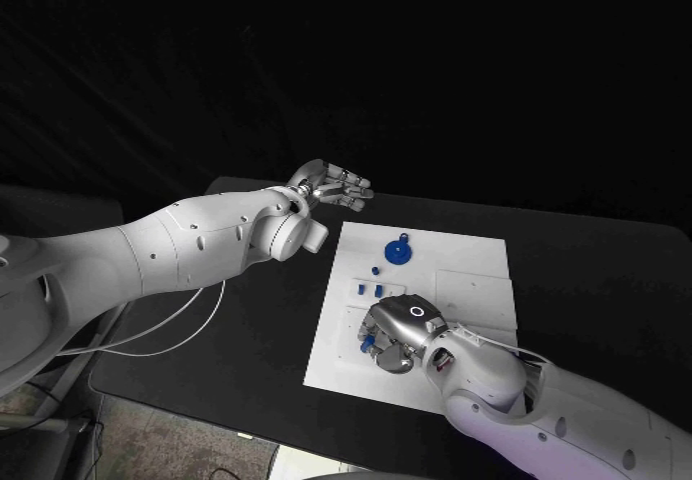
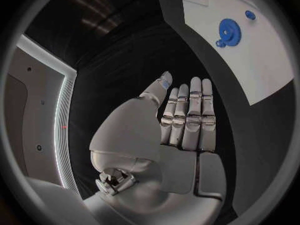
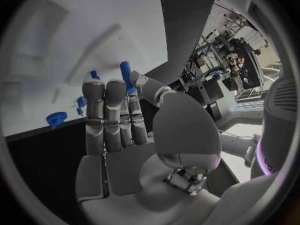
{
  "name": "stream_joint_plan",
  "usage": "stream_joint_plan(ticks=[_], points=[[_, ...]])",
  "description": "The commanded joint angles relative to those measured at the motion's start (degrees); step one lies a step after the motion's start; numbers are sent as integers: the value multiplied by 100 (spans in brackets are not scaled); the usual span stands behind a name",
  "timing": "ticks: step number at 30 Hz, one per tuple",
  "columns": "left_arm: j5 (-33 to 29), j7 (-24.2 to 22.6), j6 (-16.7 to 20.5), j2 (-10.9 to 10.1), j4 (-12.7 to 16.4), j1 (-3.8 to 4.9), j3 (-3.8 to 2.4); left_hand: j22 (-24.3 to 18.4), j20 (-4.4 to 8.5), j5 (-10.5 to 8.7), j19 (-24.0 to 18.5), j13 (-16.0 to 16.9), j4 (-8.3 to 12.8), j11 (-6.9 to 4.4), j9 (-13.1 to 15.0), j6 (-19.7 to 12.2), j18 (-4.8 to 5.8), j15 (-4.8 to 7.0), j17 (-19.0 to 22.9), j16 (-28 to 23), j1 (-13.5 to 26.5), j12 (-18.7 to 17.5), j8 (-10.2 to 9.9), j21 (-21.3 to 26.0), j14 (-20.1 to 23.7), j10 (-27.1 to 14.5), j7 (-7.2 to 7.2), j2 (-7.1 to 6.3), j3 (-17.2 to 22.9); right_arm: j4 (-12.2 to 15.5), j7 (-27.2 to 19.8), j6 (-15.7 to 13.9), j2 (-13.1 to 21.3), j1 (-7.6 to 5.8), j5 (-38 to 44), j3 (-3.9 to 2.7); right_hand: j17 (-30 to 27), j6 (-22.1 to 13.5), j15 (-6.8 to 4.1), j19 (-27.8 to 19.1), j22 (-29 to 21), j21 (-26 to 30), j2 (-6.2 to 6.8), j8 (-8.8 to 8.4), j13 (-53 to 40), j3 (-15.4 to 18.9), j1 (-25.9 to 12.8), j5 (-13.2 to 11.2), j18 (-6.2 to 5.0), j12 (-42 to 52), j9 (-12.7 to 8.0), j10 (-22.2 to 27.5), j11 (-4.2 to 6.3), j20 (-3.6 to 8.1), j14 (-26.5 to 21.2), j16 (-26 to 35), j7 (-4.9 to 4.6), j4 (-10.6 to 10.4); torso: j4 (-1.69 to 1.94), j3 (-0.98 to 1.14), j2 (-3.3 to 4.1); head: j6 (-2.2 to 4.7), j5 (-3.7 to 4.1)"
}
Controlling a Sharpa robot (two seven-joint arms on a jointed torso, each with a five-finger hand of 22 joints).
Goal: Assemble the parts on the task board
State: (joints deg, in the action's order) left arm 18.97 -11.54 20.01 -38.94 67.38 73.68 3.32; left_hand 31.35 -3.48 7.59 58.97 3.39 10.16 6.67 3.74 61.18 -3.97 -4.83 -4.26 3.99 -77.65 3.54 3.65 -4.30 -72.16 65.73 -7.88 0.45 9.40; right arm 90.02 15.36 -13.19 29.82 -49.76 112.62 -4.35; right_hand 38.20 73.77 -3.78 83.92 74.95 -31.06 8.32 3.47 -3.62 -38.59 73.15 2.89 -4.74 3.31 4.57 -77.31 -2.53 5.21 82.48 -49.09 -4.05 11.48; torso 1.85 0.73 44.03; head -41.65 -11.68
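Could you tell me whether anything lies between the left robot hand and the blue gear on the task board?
Nothing visible does. The left robot hand hovers open over the black table beyond the task board's far corner, and the blue gear lies on bare white board with only open table and board between them.

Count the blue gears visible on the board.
1: a blue gear lies on the far part of the task board. The right hand covers the near parts, so more may be hidden.
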Motion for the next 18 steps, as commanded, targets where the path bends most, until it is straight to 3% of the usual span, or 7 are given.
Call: stream_joint_plan(ticks=[1, 18], points=[[-31, -57, -58, 3, 11, 2, -6, -6, -14, -10, 30, -2, -23, 8, 6, -36, 95, 0, -6, -32, -16, 5, -6, 19, 35, -49, 4, -1, 7, -12, 19, 171, -13, 1, 126, 6, 4, 40, -40, 264, 148, 24, -55, 21, -6, -8, 13, 31, -83, 25, 7, -193, 166, 26, 5, 27, -8, 36, 1, 1, 1, -14, 1], [-31, -49, -59, -1, 3, 2, -6, -6, -14, -10, 30, -2, -23, 8, 6, -36, 95, 0, -6, -32, -16, 5, -6, 19, 35, -49, 4, -1, 7, -42, 102, 256, -28, 2, 237, 36, 4, 43, -41, 265, 157, 34, -64, 22, -6, -8, 6, 29, -83, 27, 9, -197, 167, 27, 5, 32, -6, 57, -2, -3, 0, -29, -14]])
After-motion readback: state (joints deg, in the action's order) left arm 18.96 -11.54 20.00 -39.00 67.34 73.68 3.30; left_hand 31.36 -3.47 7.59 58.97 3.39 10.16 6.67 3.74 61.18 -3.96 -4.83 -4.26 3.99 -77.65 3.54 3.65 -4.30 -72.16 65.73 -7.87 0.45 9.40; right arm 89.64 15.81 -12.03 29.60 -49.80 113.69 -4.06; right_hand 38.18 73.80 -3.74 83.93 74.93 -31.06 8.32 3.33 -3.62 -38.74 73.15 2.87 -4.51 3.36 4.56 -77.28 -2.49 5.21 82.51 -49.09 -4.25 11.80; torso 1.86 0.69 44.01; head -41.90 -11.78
